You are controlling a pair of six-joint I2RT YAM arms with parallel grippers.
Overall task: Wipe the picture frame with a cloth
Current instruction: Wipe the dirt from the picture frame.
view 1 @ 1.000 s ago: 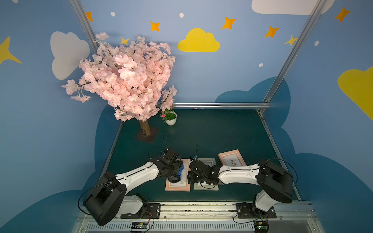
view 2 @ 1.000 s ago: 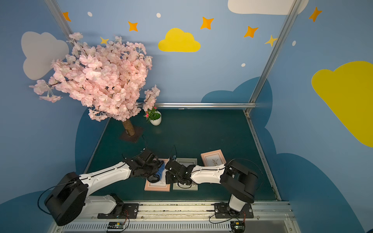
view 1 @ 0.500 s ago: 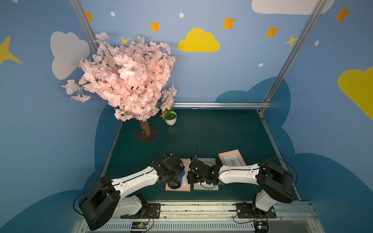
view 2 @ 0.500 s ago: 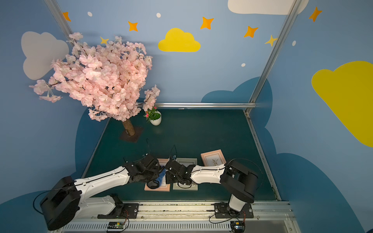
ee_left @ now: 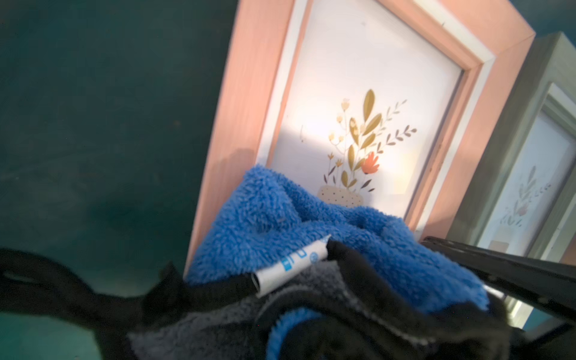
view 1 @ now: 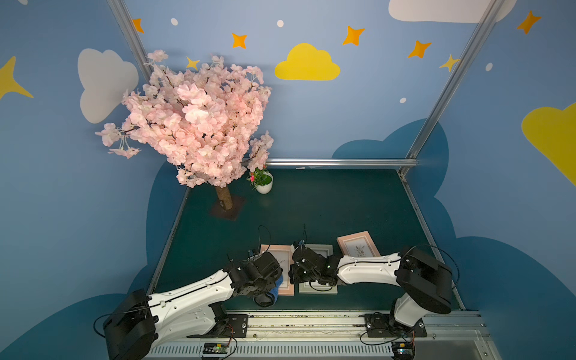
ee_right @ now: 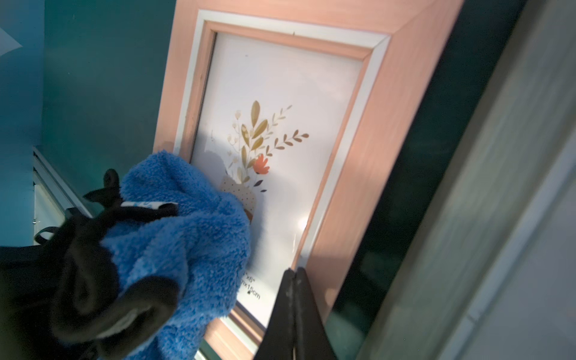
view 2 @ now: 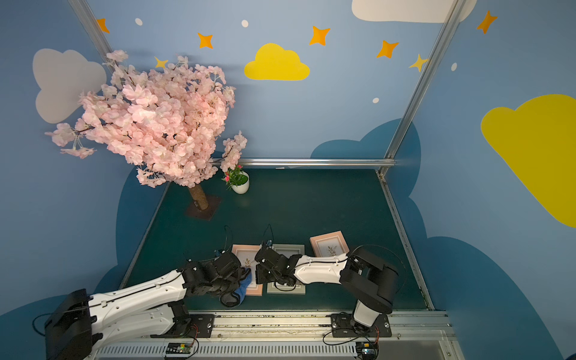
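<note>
The left fingers [ee_left: 514, 274] clamp the bunched blue cloth [ee_left: 280, 218], which sits on the near left corner of the pink picture frame [ee_left: 246, 93] lying flat on the counter [ee_left: 93, 124]. The right fingers [ee_right: 282, 311] are pressed together, tips against that frame's inner edge.

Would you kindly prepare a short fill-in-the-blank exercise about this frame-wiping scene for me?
1. The left gripper holds the plush ___ side of a cloth against a picture frame.
2. That picture frame has a ___ border.
3. Altogether, ___ frames lie on the table.
4. The jaws of the right gripper are ___.
Missing words: blue; pink; three; shut.
</note>
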